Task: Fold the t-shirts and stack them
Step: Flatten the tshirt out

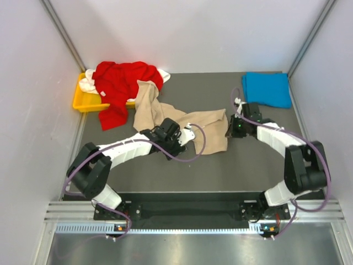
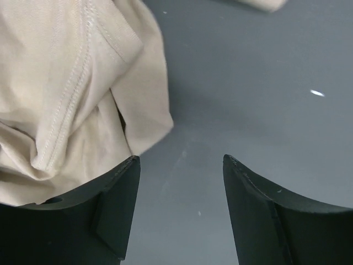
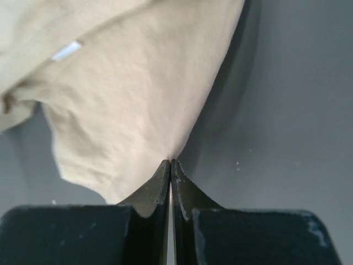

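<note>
No brand or writing can be read on anything. The only label is a small white tag (image 3: 66, 51) on the beige t-shirt (image 1: 185, 122), and it looks blank in the right wrist view.

The beige t-shirt lies crumpled across the middle of the table (image 1: 237, 171). It runs from just beside the yellow tray (image 1: 81, 102) at the far left down to a flatter part at centre right.

The right gripper (image 3: 171, 162) is pinched tight on that shirt's right edge, with cloth bunching into the closed tips. The left gripper (image 2: 181, 160) stands with its fingers spread wide over bare table and holds nothing. A hemmed fold of the beige shirt lies against its left finger (image 2: 118, 193).

The red t-shirt (image 1: 124, 81) is heaped over the tray, with one end hanging over the tray's near rim onto the table. The beige shirt's far end touches it. The white t-shirt (image 1: 88, 85) shows under the red one at the tray's left side, and another white bit shows at the heap's right.

The blue t-shirt (image 1: 267, 89) lies folded flat in the far right corner, apart from the others, with its right edge close to the wall.

There is open table along the whole near strip in front of the arm bases, and between the beige shirt and the blue one. The side walls hem the table in on the left and right.
</note>
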Controlling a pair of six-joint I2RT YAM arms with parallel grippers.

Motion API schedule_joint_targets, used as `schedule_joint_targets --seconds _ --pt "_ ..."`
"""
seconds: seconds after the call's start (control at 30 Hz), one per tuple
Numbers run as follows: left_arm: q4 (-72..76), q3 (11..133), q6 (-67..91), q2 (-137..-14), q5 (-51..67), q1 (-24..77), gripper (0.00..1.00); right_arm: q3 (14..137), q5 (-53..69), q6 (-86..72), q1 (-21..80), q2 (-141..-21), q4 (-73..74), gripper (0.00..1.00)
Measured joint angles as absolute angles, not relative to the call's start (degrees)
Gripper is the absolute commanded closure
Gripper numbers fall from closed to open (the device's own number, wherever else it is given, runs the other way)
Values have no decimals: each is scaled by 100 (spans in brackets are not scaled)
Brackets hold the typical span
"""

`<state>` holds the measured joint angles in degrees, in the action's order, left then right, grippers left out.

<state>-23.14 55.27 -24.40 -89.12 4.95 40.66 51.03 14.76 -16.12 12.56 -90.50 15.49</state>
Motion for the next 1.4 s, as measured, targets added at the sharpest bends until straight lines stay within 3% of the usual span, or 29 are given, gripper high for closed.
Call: schedule_joint_targets --seconds 0.17,0.23,0.3,0.33,0.37,0.4,0.57,0.7,0.97,1.1,1.3,1.4 --pt "-1592 5384 -2362 -9406 -84 4163 37 5098 1457 -1612 1024 -7942 1651 100" --pt "-1358 5459 -2276 -9660 -325 4163 44 5098 1481 -1616 963 -7690 1667 100" --pt "-1000 5533 -2228 -9771 -563 4163 59 5098 1492 -1616 956 -7561 1721 100" --pt "-869 5566 -2200 -9874 -666 4163 81 5098 1498 -1614 956 -7531 1769 100" --pt "-819 5588 -2152 -9959 -727 4163 93 5098 1507 -1614 956 -7516 1826 100" --pt "-810 5607 -2141 -10066 -801 4163 100 5098 1509 -1614 956 -7498 1900 100" --pt "-1225 5714 -2130 -9970 -943 4165 100 5330 1511 -1599 956 -7236 2506 100" --pt "-2449 6034 -2327 -8879 -816 4123 100 6027 1616 -1540 958 -6652 2921 100" --pt "-4770 9070 -2880 -6392 -657 4007 100 7367 2473 -1673 1299 -5505 2882 100" --pt "-5323 9402 -3118 -5791 -307 4016 100 7437 2803 -1872 1389 -5487 2670 100" --pt "-5133 8110 -3583 -6606 -106 3717 98 7426 2394 -1826 1247 -6512 2589 100" --pt "-4661 8095 -3642 -7981 248 3074 82 7424 1966 -1671 1050 -7155 2622 100"
